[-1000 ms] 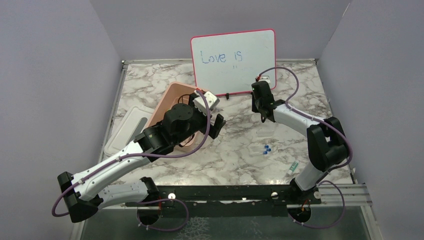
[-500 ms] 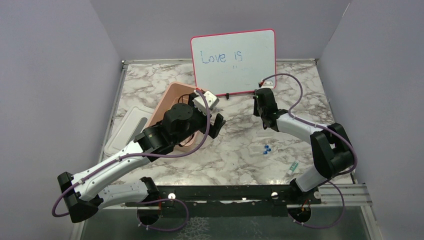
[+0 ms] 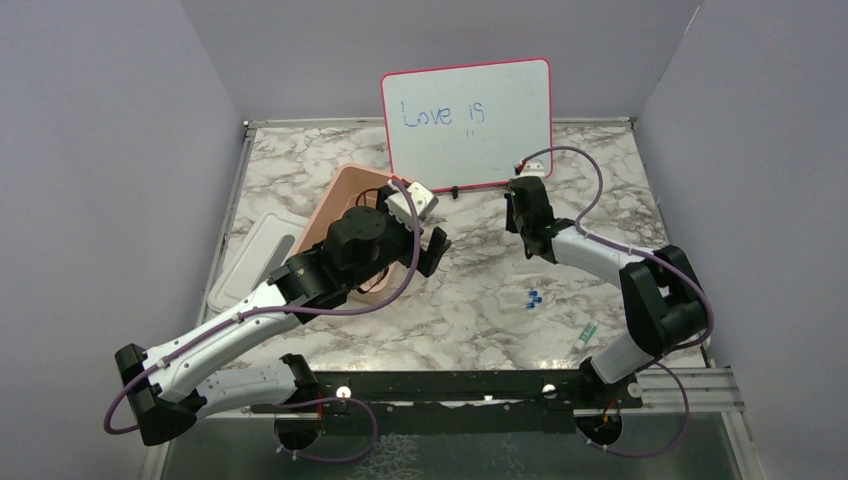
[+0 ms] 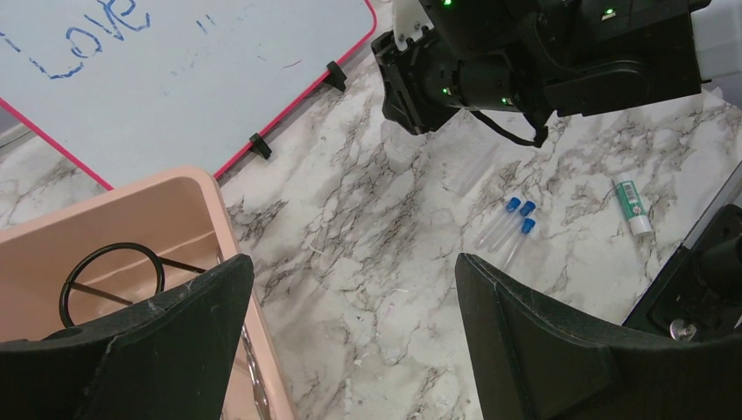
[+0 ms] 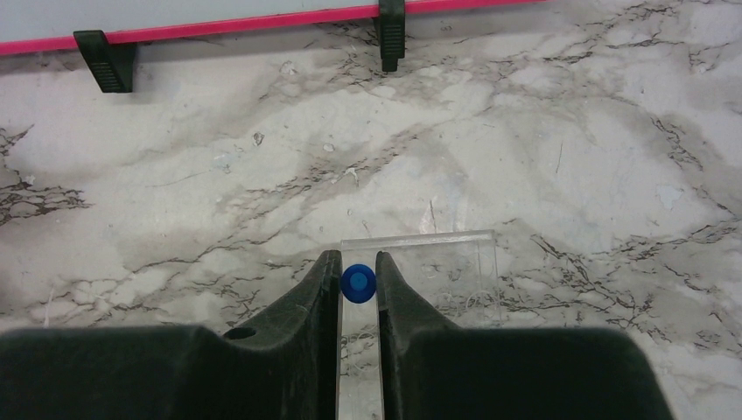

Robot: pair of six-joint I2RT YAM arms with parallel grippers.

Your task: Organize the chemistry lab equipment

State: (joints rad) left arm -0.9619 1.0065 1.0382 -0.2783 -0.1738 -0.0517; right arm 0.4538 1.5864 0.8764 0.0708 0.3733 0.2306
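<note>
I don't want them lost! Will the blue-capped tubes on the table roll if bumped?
Probably: the tubes look round and lie flat on the smooth table. They seem thin and clear, so likely light. The right hand pinches another tube, so probably grippable.

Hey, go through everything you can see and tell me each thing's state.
Left claw: open, empty.
Right claw: shut on a blue-capped tube.
Pink tub: lid off.
Black ring stand: inside the tub.
White lid: flat on the table beside the tub.
Three loose tubes: capped, lying on the table.
Whiteboard: upright, written on.
Green-and-white stick: lying on the table.
</note>
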